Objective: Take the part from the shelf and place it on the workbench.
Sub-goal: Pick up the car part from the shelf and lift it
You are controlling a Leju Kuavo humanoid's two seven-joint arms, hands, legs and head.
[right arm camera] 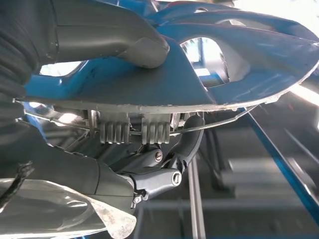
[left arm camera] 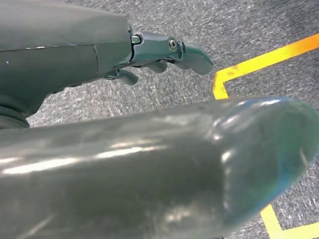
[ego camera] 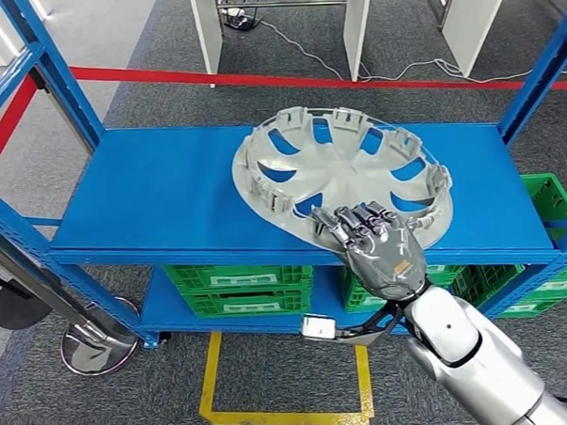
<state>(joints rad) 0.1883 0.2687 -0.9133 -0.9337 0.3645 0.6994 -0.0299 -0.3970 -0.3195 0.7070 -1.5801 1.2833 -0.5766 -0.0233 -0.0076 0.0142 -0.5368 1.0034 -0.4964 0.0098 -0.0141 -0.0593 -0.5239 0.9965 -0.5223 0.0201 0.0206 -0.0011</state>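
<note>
The part is a silver wheel cover [ego camera: 335,163] lying inner side up on the blue shelf [ego camera: 159,190], right of centre, its near rim reaching the shelf's front edge. My right hand [ego camera: 374,241] grips that near rim. In the right wrist view the thumb [right arm camera: 112,35] presses one face of the cover [right arm camera: 233,74] and the fingers [right arm camera: 165,169] curl against the other side by its clips. My left hand [left arm camera: 112,149] hangs over grey carpet, its fingers [left arm camera: 165,50] stretched out and holding nothing.
Green crates [ego camera: 238,285] sit on the lower shelf, with more at the right [ego camera: 550,201]. Blue uprights [ego camera: 54,72] frame the rack. A red barrier tape [ego camera: 261,80] runs behind it. Yellow floor marking [ego camera: 282,415] lies in front, and a chrome stand base [ego camera: 95,348] sits at the left.
</note>
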